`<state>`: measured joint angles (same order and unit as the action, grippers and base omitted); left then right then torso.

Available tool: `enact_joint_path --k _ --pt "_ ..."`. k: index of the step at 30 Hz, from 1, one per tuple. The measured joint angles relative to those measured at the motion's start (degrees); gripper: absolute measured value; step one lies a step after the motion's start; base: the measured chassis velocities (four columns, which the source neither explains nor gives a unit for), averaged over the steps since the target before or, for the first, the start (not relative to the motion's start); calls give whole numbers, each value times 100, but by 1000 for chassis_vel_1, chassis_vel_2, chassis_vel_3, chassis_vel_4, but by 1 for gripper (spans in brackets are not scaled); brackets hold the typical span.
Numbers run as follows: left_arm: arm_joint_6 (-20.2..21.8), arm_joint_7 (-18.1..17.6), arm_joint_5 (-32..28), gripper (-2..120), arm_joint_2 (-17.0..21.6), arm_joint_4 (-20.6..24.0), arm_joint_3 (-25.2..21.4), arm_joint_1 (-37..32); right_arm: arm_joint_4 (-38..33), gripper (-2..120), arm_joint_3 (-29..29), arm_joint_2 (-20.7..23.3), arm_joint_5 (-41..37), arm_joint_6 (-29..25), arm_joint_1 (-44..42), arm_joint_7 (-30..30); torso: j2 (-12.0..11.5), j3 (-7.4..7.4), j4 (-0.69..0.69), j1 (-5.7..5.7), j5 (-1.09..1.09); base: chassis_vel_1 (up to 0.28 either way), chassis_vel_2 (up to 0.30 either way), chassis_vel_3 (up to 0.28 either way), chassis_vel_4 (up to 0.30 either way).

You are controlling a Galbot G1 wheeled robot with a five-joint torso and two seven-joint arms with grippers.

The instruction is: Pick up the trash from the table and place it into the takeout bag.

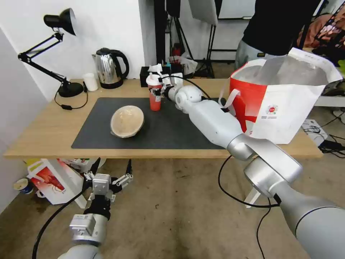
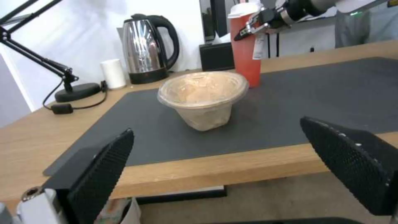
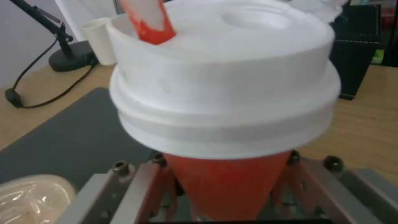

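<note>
Right gripper (image 1: pixel 157 90) clamped on red cup (image 1: pixel 155 97), white-lidded, near desk (image 1: pixel 46 133) far edge. Beige bowl (image 1: pixel 127 121) on mat's left part, upright. Takeout bag (image 1: pixel 284 100) open, right end. Left gripper (image 1: pixel 107 172) spread, below front edge.

Desk lamp (image 1: pixel 59 21), kettle (image 1: pixel 109 67) (steel), small white cup (image 1: pixel 90 82).

Right arm stretched forward, left arm low.

The right pincer (image 1: pixel 157 90) is far out at the end of the extended arm, its fingers closed around something. The left pincer (image 1: pixel 109 172) hangs low in front, fingers (image 2: pixel 99 177) spread wide apart, gripping nothing.
</note>
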<state>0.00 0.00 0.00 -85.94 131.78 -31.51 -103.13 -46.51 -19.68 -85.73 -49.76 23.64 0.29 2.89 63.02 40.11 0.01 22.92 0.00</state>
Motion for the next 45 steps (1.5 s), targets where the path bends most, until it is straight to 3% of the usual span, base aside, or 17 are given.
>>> enact_joint_path --k 7,23,27,36,45 --pt "0 0 0 100 0 0 0 0 -450 13 -47 353 -360 105 -10 -180 0 0 -2 0 0 0 0 0 0" --pt "0 0 0 100 0 0 0 0 -1484 12 -106 1159 -946 264 140 -544 0 0 -1 0 1 0 0 0 0" --pt "0 0 0 100 0 0 0 0 -2528 12 -71 1799 -1336 412 328 -792 0 -1 -1 0 0 0 0 0 0" --pt "0 0 0 100 0 0 0 0 -4218 12 174 2741 -1833 477 273 -1104 1 -1 0 0 0 0 0 0 0" --pt "0 0 0 100 0 0 0 0 -4996 12 445 3535 -2260 485 288 -1274 1 -1 0 0 -1 0 0 0 0"
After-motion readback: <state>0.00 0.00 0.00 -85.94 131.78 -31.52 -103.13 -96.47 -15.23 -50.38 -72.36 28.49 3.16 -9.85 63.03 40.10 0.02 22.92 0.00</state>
